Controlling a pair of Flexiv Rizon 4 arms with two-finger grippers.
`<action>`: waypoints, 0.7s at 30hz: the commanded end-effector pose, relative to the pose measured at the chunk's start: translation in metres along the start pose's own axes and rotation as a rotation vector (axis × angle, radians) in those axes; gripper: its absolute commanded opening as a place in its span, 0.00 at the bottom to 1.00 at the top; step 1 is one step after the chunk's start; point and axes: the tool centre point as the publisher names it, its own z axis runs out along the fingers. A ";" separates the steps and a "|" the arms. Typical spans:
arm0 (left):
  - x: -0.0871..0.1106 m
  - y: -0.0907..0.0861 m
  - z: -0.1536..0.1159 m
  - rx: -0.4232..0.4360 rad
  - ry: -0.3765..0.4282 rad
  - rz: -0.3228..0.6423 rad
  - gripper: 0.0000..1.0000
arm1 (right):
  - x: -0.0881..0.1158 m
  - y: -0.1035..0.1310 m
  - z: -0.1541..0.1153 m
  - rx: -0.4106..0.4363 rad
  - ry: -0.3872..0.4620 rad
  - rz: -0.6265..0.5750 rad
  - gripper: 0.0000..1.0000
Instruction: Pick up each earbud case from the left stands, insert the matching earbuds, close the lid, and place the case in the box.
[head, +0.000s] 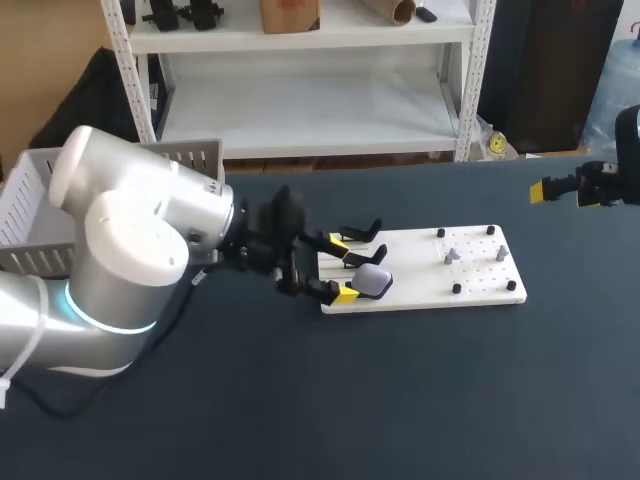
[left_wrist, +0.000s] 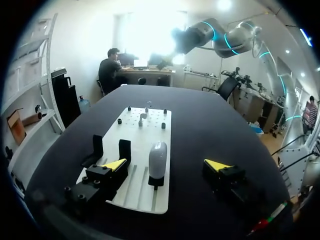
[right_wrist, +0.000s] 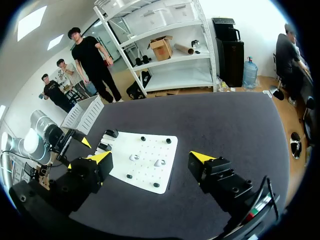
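Observation:
A pale grey earbud case (head: 372, 280) stands on a holder at the left end of the white board (head: 480, 272). My left gripper (head: 343, 267) is open around it, one yellow tip on each side, neither finger touching. In the left wrist view the case (left_wrist: 158, 157) stands upright, lid shut, between the open fingers of the left gripper (left_wrist: 166, 165). Two small grey earbuds (head: 452, 255) (head: 501, 252) sit on the board's right half. My right gripper (head: 560, 192) hangs open, high above the table's far right; the right wrist view shows this gripper (right_wrist: 151, 157) empty, over the bare tabletop.
Two empty black stands (head: 362, 243) rise behind the case. Several black pegs (head: 457, 288) ring the earbuds. A white slatted basket (head: 30, 205) stands at the table's back left, partly hidden by my left arm. Dark tabletop (head: 420, 400) stretches in front of the board.

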 end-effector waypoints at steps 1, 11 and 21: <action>0.000 0.000 0.000 -0.001 0.002 0.000 1.00 | 0.000 0.000 0.000 -0.002 0.001 -0.001 1.00; 0.009 0.001 0.015 -0.013 0.016 -0.005 1.00 | 0.000 0.000 0.000 -0.002 0.001 -0.001 1.00; 0.014 0.007 0.028 0.008 0.006 -0.001 1.00 | 0.000 0.000 0.000 -0.002 0.001 -0.001 1.00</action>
